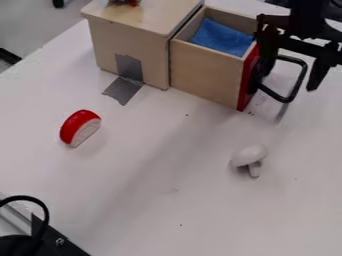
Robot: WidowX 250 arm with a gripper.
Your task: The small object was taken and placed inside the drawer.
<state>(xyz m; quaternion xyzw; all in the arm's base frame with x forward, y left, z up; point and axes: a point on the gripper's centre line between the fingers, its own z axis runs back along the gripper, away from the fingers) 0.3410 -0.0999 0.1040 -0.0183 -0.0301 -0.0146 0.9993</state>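
Across the whole scene spreads one white surface (167, 190). At the far left of centre stands one wooden cabinet (137, 42), and from its right side one drawer (204, 72) is pulled open, its red front (247, 82) facing right. At the far right hangs the one black tool (283, 86), its two fingers spread, one just by the red front. It stands in front of the drawer's far right corner and hides part of it. In the near left corner sits black equipment (60, 244) with a looped cable (44, 212).

One black handle (298, 82) juts from the red front. One blue cloth (224, 37) lies inside the drawer. Grey tape (127, 80) runs from the cabinet's near side down onto the surface.

Two small things lie on the surface, outside the drawer: a red and white half-round piece (79, 127) at left, and a white mushroom (250, 156) at right. Which small object is the task's, I cannot tell. Smallest, something red and green (131, 2) sits atop the cabinet.
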